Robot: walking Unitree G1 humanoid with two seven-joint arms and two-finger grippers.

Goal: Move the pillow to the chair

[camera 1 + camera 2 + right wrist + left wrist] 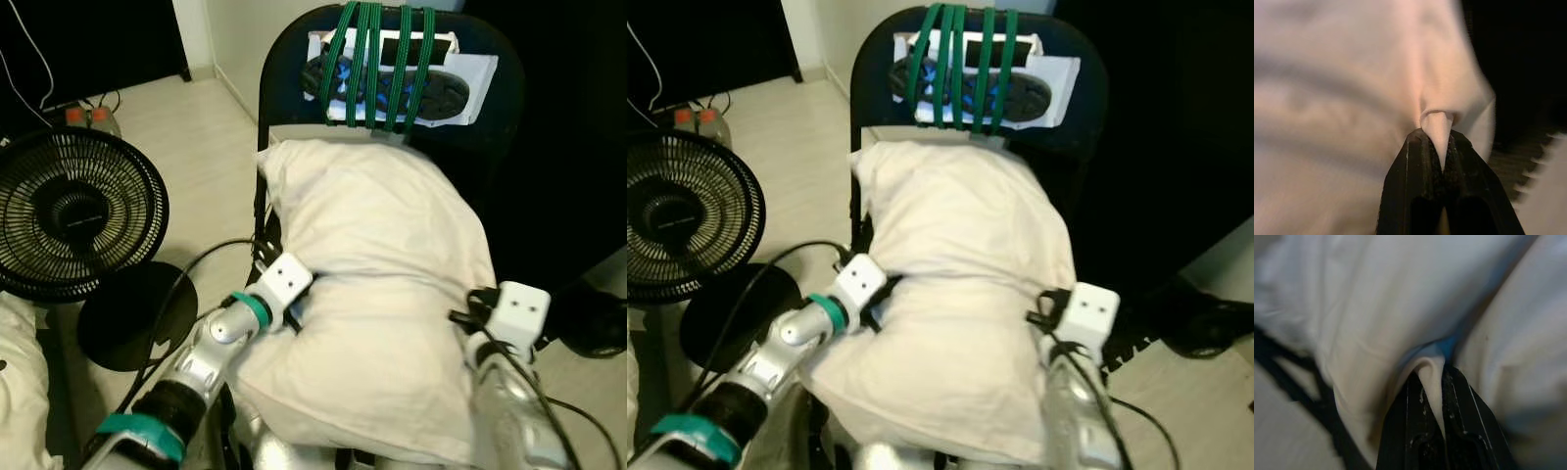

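Observation:
A cream pillow (377, 264) lies lengthwise over the seat of a black folding chair (490, 108), its far end against the backrest and its near end hanging toward me. My left gripper (1432, 374) is shut on a fold of the pillow (1400, 308) at its left edge. On the right edge, my right gripper (1436, 129) pinches another fold of the pillow (1352, 98). Both wrists, the left (279, 284) and the right (514, 313), press against the pillow's sides, and the fingers are buried in cloth in the eye views.
A black fan (69, 211) on a round base (132, 313) stands on the floor to the left. A white package (392, 69) is strapped to the chair back with green cords. Dark furniture fills the right; two bottles (88, 117) stand at far left.

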